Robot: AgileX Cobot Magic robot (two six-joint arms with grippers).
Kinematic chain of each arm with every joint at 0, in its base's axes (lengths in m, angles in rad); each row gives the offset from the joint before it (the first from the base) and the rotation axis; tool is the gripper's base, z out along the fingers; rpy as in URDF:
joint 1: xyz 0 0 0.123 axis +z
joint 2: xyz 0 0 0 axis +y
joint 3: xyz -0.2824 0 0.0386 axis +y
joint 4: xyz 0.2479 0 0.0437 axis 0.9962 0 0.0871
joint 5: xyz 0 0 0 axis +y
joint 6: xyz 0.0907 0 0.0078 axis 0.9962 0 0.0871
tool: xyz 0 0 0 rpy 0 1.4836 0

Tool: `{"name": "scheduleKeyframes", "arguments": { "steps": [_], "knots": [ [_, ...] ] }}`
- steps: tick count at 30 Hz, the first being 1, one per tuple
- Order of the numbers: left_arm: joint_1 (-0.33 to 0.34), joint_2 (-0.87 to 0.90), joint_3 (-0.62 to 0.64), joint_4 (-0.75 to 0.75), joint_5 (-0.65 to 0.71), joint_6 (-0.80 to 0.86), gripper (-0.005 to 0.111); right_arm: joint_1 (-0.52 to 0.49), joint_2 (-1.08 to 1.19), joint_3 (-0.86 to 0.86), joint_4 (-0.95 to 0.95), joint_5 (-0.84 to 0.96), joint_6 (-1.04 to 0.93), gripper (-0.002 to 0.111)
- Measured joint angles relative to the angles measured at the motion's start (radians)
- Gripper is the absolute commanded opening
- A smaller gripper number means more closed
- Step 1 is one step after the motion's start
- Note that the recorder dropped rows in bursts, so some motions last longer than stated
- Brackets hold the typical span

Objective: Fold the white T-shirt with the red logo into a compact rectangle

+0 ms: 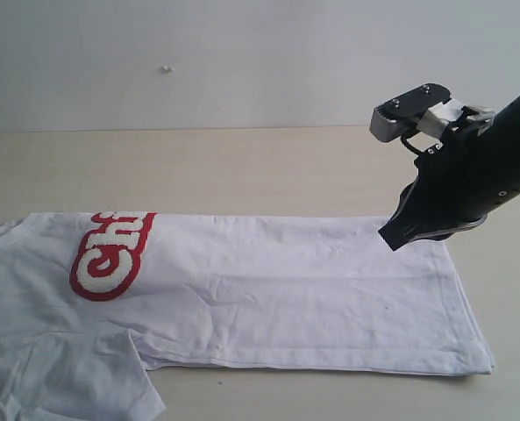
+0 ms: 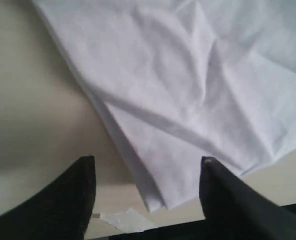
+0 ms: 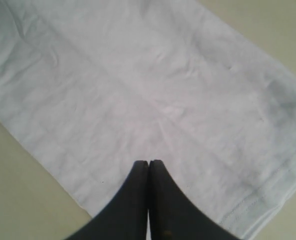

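On the white T-shirt, a red logo, letters "Chi".

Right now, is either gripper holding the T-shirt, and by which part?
Nothing is held: the right gripper is shut empty over the white T-shirt, the left gripper open and empty.

Left claw wide, right claw tight together.
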Motion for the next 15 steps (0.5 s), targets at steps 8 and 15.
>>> {"name": "scheduleKeyframes", "arguments": {
  "steps": [8,15],
  "knots": [
    [0.0,0.097,0.002,-0.023,-0.001,0.018,0.059,0.0,0.0,0.0,0.0,0.0,0.0,0.0],
    [0.0,0.137,0.002,-0.104,0.017,0.062,0.045,0.0,0.0,0.0,0.0,0.0,0.0,0.0]
  ]
}}
